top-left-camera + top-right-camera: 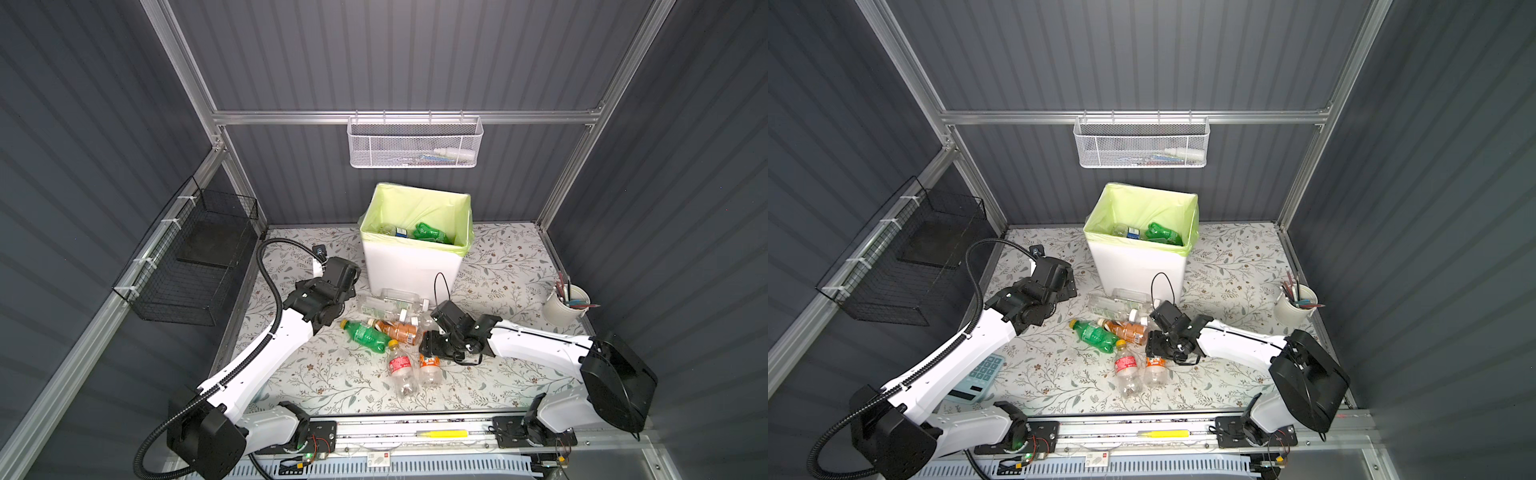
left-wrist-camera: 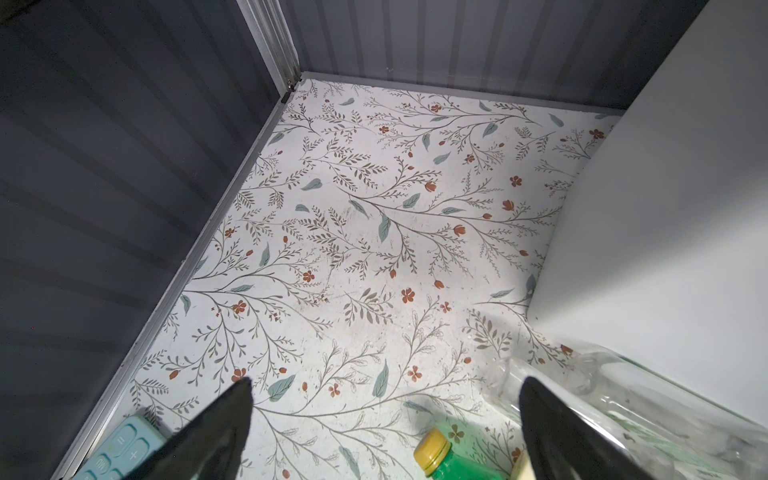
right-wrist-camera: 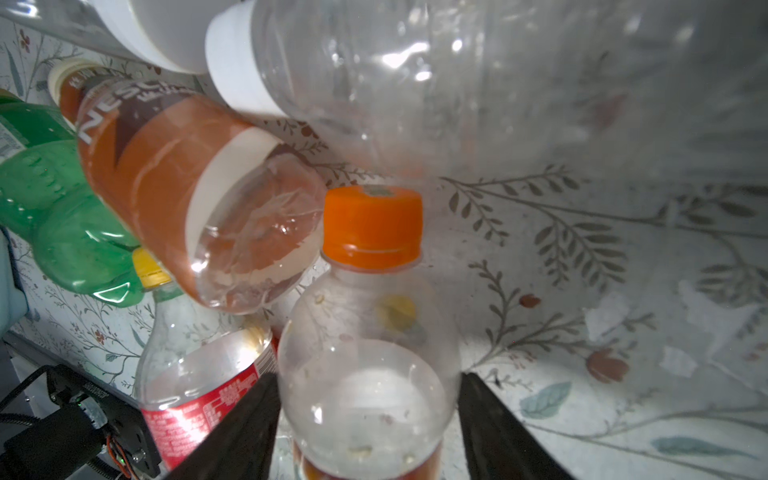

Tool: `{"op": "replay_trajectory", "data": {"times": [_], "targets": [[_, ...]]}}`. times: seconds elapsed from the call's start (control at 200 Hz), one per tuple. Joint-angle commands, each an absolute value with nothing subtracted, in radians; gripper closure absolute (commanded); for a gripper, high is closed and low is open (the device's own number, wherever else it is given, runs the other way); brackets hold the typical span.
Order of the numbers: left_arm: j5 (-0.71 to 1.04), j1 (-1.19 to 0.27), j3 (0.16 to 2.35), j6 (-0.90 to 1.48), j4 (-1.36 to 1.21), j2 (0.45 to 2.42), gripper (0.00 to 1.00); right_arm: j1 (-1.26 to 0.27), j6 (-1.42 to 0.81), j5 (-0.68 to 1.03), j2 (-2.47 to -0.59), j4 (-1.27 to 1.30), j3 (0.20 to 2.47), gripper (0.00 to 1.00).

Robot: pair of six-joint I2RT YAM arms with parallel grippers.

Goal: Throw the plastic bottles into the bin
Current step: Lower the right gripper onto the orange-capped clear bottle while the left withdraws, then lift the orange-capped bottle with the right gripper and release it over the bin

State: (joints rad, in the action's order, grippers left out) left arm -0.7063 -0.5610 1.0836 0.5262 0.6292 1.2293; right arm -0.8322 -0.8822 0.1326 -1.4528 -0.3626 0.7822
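The white bin (image 1: 411, 266) with its lime-green bag stands at the back middle, and a green bottle (image 1: 432, 232) and others lie inside. Several plastic bottles lie heaped in front of it: a green one (image 1: 365, 334), a brown-labelled one (image 1: 401, 330), a red-labelled one (image 1: 400, 365) and clear ones (image 1: 386, 301). My right gripper (image 3: 370, 399) is closing on the orange-capped bottle (image 3: 370, 332), a finger on each side of its shoulder, low on the table (image 1: 430, 365). My left gripper (image 2: 384, 386) hangs open and empty left of the bin, beside the green bottle's yellow cap (image 2: 432, 449).
A white mesh basket (image 1: 415, 143) hangs on the back rail and a black wire basket (image 1: 195, 257) on the left wall. A white cup of pens (image 1: 565, 305) stands at the right. A pale blue calculator (image 1: 978, 378) lies under my left arm.
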Motion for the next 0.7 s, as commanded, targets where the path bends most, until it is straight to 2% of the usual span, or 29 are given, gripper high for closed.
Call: {"op": "replay_trajectory", "data": {"times": [0.0, 0.06, 0.2, 0.37, 0.695], "targets": [[-0.703, -0.552, 1.068, 0.551, 0.646, 1.216, 0.0, -0.834, -0.879, 0.135, -1.45, -0.368, 0.783, 0.38], [-0.703, -0.552, 1.068, 0.554, 0.648, 1.216, 0.0, -0.834, -0.877, 0.136, -1.447, -0.369, 0.777, 0.43], [-0.703, -0.548, 1.062, 0.559, 0.649, 1.215, 0.0, -0.834, -0.866, 0.136, -1.445, -0.371, 0.762, 0.43], [-0.703, -0.543, 1.056, 0.565, 0.652, 1.215, 0.0, -0.834, -0.856, 0.123, -1.423, -0.383, 0.759, 0.51], [-0.688, -0.538, 1.043, 0.584, 0.646, 1.224, 0.0, -0.834, -0.808, -0.033, -1.253, -0.454, 0.766, 0.56]]}}
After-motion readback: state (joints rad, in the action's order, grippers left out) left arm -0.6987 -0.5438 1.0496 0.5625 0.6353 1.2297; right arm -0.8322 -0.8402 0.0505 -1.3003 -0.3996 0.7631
